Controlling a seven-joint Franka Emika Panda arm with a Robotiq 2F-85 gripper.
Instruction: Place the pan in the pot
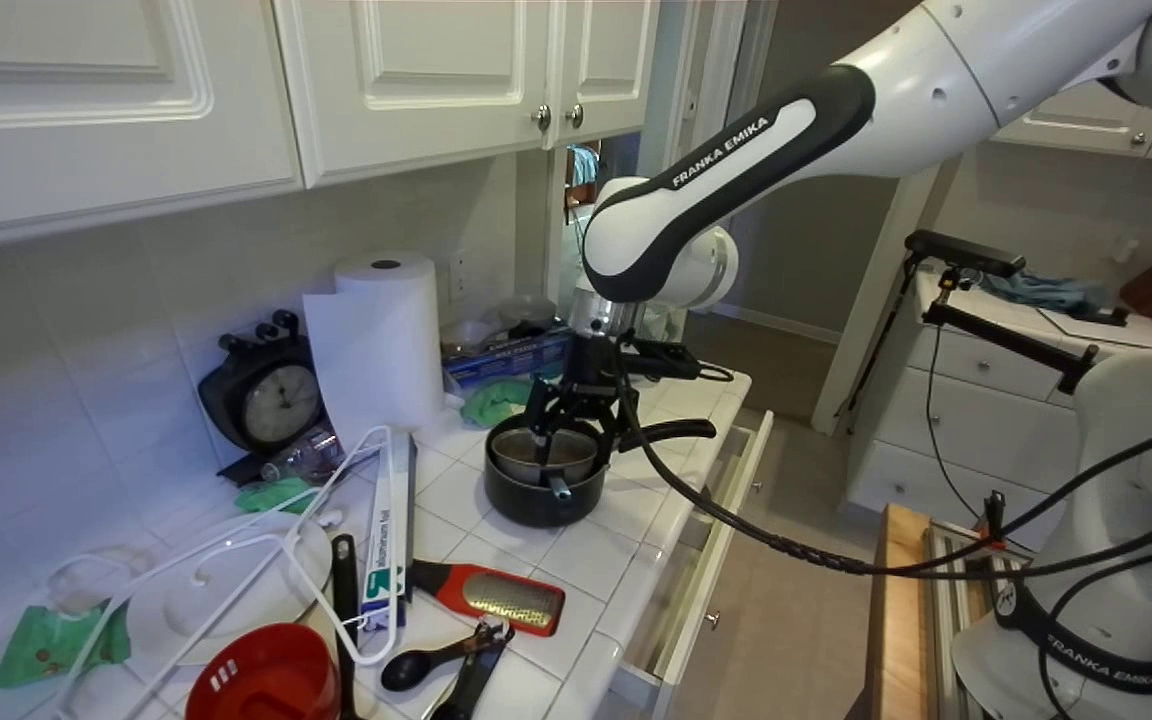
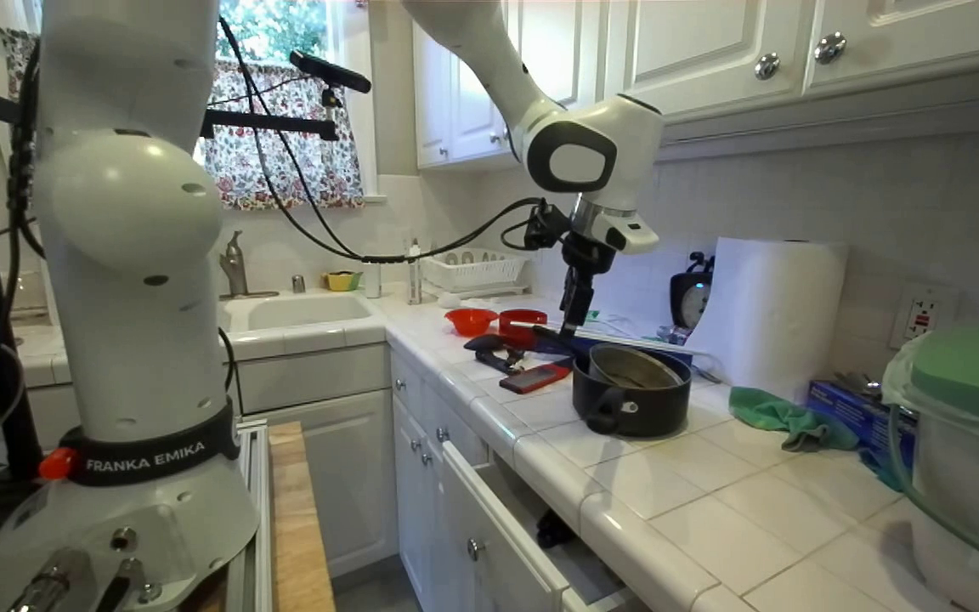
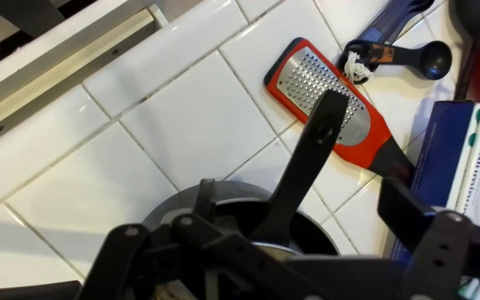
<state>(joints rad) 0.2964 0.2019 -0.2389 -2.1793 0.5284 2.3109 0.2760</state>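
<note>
bright window [image 2: 273, 30], dim bluish backsplash [image 1: 76, 350], soft shadows and glare on glossy tiles [image 3: 194, 125], gripper [image 3: 302, 199] blurred in wrist view

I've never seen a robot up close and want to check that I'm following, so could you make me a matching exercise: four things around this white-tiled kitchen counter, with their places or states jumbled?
Things
1. small round silvery-grey metal pan
2. red-rimmed metal grater
3. white paper-towel roll
4. black end effector

Places and states
A. standing on end near the pale wall
B. jaws apart
C. inside the round matte black pot
D. lying on white tiles, perforated face up

Pairs: 1-C; 2-D; 3-A; 4-B
</note>
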